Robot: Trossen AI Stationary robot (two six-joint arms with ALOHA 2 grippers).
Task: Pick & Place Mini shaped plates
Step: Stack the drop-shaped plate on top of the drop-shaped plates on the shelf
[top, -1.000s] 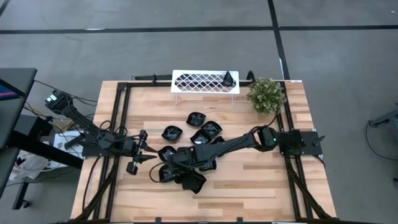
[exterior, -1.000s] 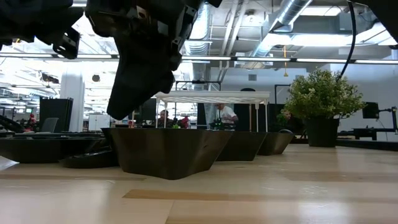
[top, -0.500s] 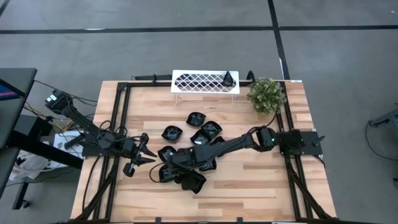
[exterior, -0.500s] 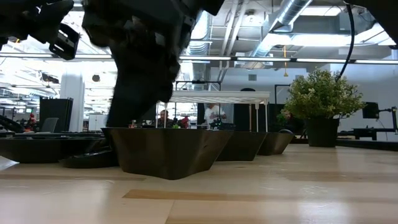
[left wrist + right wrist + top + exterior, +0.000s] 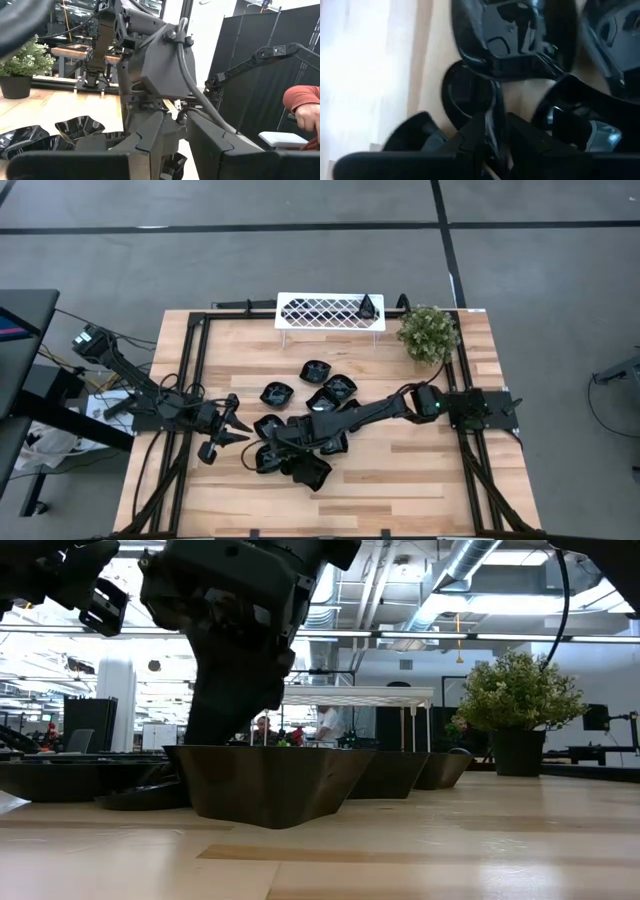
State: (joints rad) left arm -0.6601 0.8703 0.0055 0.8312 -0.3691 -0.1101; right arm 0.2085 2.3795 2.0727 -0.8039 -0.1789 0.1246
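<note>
Several small glossy black plates (image 5: 315, 370) lie clustered on the middle of the wooden table, and one more (image 5: 370, 306) stands on the white lattice tray (image 5: 320, 311) at the far edge. My right gripper (image 5: 295, 454) reaches down into the near left part of the cluster. Its fingers stand slightly apart, one on each side of a round plate's rim (image 5: 492, 107). In the low view it (image 5: 235, 710) dips behind the front plate (image 5: 265, 785). My left gripper (image 5: 238, 430) hovers open just left of the cluster, level, with nothing between its fingers (image 5: 150, 150). My right gripper comes from above, slanting toward the table's left, with one finger inside the round plate's rim (image 5: 495, 117) and one outside. Whether the fingers touch the rim I cannot tell. The plate rests on the table among the others.
A small green plant (image 5: 428, 332) stands at the far right corner. Black frame rails (image 5: 195, 380) run along the table's left and right sides. Bare wood lies near the front edge (image 5: 400, 490). A person's red sleeve (image 5: 302, 97) shows beyond the table.
My right gripper has sunk a little, from just above the front plate's rim down into the cluster, its finger gap unchanged. My left gripper has rolled slightly in place. The plates have not moved.
</note>
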